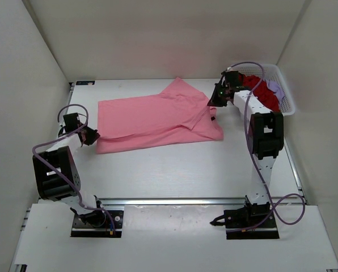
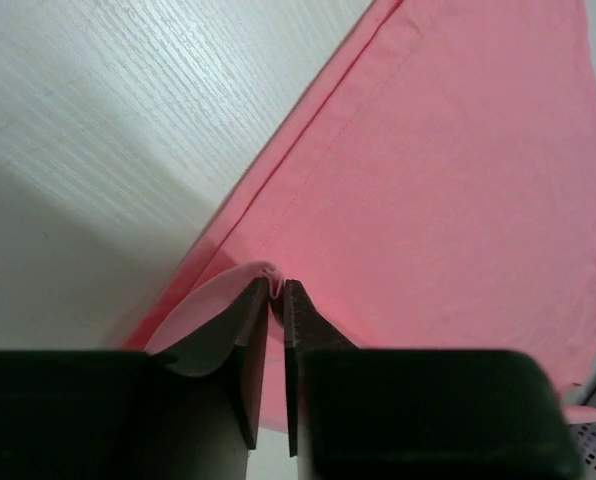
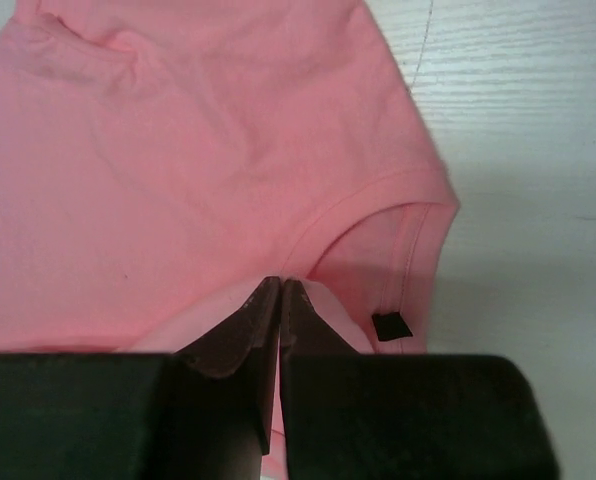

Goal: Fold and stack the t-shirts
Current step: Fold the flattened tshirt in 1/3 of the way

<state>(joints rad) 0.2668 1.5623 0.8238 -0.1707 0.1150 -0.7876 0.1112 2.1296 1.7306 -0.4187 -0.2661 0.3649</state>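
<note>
Pink shirt (image 1: pixel 157 119) lies lengthwise, right gripper (image 3: pixel 280 284) clenched on cloth by its collar (image 3: pixel 358 198), left gripper (image 2: pixel 276 286) at the opposite hem (image 2: pixel 278 170), jaws barely parted, hold uncertain.

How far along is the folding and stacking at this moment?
Done: nothing stacked. In hand: the pink t-shirt lies spread on the table, the left gripper at its hem corner, jaws barely parted, and the right gripper at its opposite end, jaws closed on cloth. Left: folding it, plus the dark red t-shirt and lavender t-shirt in the basket.
</note>
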